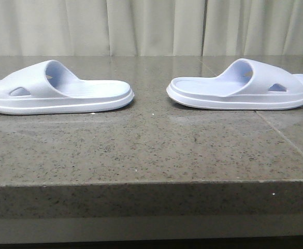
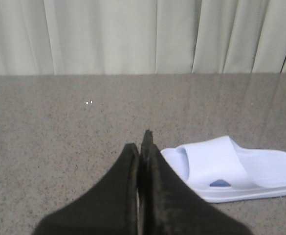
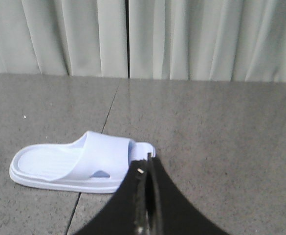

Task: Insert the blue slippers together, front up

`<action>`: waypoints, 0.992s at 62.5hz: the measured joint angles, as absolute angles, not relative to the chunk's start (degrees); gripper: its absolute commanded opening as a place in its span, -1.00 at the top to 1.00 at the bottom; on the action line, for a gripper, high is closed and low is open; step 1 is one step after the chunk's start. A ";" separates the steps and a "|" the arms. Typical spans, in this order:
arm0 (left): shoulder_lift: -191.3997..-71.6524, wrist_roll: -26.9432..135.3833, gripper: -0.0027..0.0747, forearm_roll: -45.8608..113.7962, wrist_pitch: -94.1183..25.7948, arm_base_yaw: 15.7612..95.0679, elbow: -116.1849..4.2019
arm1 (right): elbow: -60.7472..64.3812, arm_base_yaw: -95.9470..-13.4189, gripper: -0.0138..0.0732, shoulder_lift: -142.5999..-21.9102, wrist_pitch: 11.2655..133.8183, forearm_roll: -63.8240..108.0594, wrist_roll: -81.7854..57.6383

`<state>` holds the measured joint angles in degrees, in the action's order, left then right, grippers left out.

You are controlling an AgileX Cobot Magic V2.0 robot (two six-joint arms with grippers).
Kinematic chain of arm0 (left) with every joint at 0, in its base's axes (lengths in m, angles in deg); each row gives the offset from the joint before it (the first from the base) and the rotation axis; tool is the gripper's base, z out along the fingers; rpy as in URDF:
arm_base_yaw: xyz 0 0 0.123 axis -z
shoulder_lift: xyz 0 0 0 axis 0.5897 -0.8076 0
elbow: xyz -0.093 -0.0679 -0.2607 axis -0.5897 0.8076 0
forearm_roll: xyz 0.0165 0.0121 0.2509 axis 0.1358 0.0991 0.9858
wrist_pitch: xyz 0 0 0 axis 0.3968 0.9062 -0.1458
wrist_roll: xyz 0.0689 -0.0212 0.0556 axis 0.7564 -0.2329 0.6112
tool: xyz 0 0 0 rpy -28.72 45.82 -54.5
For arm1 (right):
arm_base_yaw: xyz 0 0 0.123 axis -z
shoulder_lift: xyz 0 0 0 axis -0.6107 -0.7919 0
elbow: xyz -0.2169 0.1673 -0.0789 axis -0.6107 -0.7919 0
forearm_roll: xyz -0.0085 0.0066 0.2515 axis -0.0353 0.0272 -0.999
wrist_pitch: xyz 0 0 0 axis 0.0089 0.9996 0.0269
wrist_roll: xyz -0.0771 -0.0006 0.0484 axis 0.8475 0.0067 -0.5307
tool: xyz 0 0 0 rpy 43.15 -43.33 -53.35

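Two pale blue slippers lie flat, soles down, side by side on the stone table. The left slipper (image 1: 58, 91) has its heel toward the middle; the right slipper (image 1: 242, 88) mirrors it, heels facing each other across a gap. No arm shows in the front view. In the left wrist view my left gripper (image 2: 143, 142) is shut with nothing in it, a little short of the left slipper (image 2: 235, 169). In the right wrist view my right gripper (image 3: 146, 164) is also shut and empty, just in front of the toe end of the right slipper (image 3: 79, 164).
The speckled grey stone table (image 1: 151, 150) has a thick front edge (image 1: 151, 199). A seam line (image 1: 286, 140) runs through its right part. Pale curtains (image 1: 151, 26) hang behind the table's far edge.
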<state>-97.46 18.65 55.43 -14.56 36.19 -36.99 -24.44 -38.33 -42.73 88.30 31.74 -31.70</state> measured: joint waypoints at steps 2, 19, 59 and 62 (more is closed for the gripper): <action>-98.56 18.65 0.98 55.43 -14.18 36.19 -37.12 | -24.34 -38.33 0.84 -44.21 88.98 31.74 -31.70; -105.99 18.65 0.98 55.43 -13.15 36.19 -37.12 | -24.30 -38.33 0.84 -52.43 91.31 31.74 -31.58; -111.20 18.65 -0.31 54.94 -13.60 36.19 -37.12 | -24.30 -38.33 -0.40 -54.87 94.27 31.74 -31.58; -111.24 18.65 -0.31 53.80 -13.83 36.19 -37.12 | -24.30 -38.33 -0.41 -54.87 94.27 31.74 -31.58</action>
<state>-111.24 18.65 53.80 -13.83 36.19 -37.12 -24.30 -38.33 -54.87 94.27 31.74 -31.58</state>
